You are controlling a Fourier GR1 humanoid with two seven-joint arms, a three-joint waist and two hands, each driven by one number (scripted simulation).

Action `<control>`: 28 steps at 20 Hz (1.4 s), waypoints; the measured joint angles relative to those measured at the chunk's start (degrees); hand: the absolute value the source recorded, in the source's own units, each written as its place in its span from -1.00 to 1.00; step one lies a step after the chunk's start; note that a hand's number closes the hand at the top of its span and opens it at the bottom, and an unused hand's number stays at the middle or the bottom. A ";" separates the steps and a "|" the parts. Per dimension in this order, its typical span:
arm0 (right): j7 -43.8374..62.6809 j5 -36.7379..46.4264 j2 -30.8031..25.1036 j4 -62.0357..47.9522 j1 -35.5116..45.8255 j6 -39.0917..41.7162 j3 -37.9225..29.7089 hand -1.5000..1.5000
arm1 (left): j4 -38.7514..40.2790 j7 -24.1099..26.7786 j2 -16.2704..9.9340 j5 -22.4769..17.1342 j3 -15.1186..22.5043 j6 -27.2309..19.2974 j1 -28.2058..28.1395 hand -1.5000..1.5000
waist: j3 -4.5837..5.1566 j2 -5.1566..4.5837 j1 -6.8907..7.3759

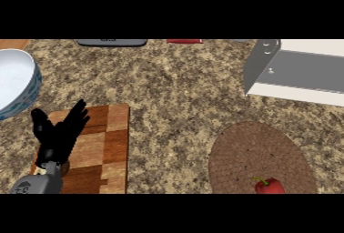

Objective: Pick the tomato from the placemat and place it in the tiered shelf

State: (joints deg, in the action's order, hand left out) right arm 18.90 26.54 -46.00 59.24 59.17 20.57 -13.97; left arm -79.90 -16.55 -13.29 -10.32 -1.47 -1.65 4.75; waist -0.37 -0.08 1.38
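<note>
We found the tomato [269, 186] lying on the round brown placemat [259, 150] at the near right of the worktop [174, 86], close to the mat's near edge and partly cut off by the lower edge of the view. It was red with a small green stem at its upper left. No hand was touching it.

Our left hand [59, 129] rested over the wooden cutting board [101, 150] at the near left, its fingers [77, 113] straight and spread, pointing away from us and holding nothing. Our right hand did not show at all.

The tiered shelf [295, 68] stood at the far right, pale with a grey inner surface, well apart from the tomato and beyond the far edge of the placemat.

We judged the tomato to be light, smooth-skinned and somewhat soft, likely to roll on its round body and to bruise if squeezed hard. We thought it best to take it around its widest part, with fingers on one side and thumb on the other, leaving the stem alone.

A blue-and-white bowl [17, 82] sat at the far left. A dark flat object [111, 42] and a red one [184, 41] lay along the far edge; we could not identify either. We could read no brand, label or writing anywhere.
</note>
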 measured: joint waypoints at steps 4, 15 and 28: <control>-5.05 2.45 0.46 -5.78 0.74 -3.42 0.68 1.00 | -0.77 -0.04 1.15 1.21 0.74 -1.10 -0.36 0.00 | 0.03 0.02 -0.07; -15.01 5.81 0.70 -19.51 7.68 -7.41 1.09 1.00 | -1.28 -0.37 1.08 1.22 -0.09 -0.01 -0.92 0.00 | 0.01 0.00 -0.01; -13.42 2.23 1.30 -26.82 11.81 -12.29 -5.75 -1.00 | -0.48 -1.11 1.07 1.26 -1.04 0.64 -0.39 0.00 | -0.06 0.09 -0.33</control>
State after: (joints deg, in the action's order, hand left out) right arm 5.48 28.77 -44.70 32.42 70.98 8.27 -19.72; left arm -80.37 -17.66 -12.22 -9.06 -2.52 -1.00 4.36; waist -0.43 0.01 1.05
